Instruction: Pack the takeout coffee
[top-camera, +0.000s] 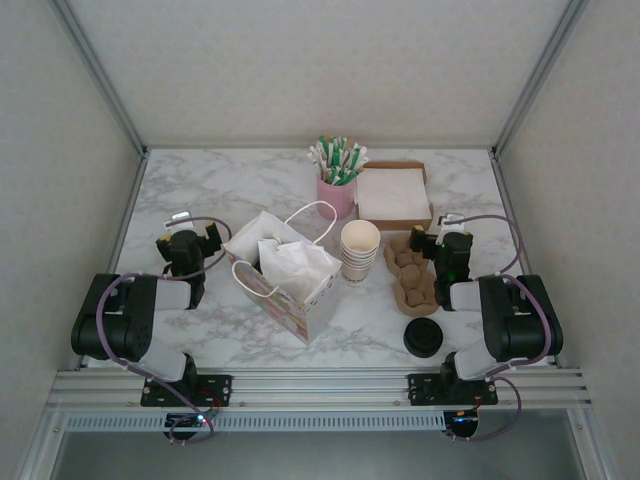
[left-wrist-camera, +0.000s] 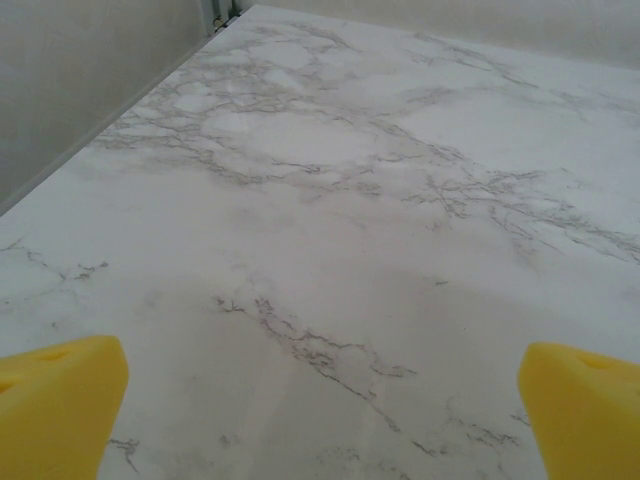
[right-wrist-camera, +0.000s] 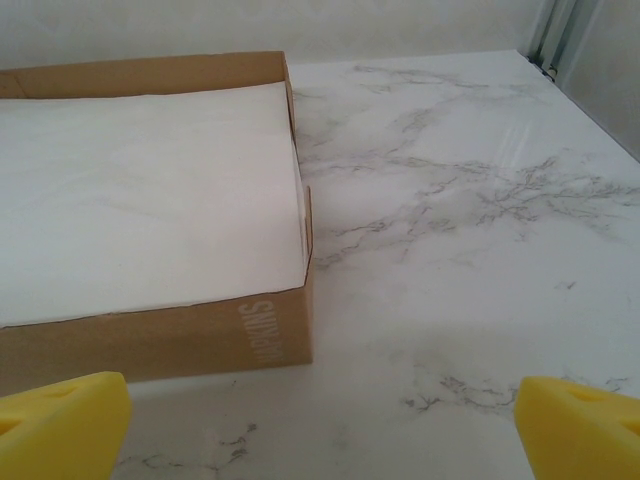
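Note:
A round black lid (top-camera: 423, 337) sits near the table's front right, just left of my right arm. Nothing tan shows beneath it, so I cannot tell whether it is the takeout coffee. A brown pulp carrier (top-camera: 409, 274) lies beside a stack of lidless cream cups (top-camera: 360, 249). A white paper bag (top-camera: 284, 276) stands open at the centre. My left gripper (top-camera: 186, 236) (left-wrist-camera: 320, 425) is open over bare marble left of the bag. My right gripper (top-camera: 447, 231) (right-wrist-camera: 320, 430) is open, its yellow fingertips (right-wrist-camera: 578, 420) wide apart, near the napkin box corner.
A brown box of white napkins (top-camera: 394, 195) (right-wrist-camera: 150, 210) stands at the back right. Next to it is a pink cup of green-and-white sticks (top-camera: 337, 180). Grey walls and metal rails close in the marble table (top-camera: 200, 190) on three sides.

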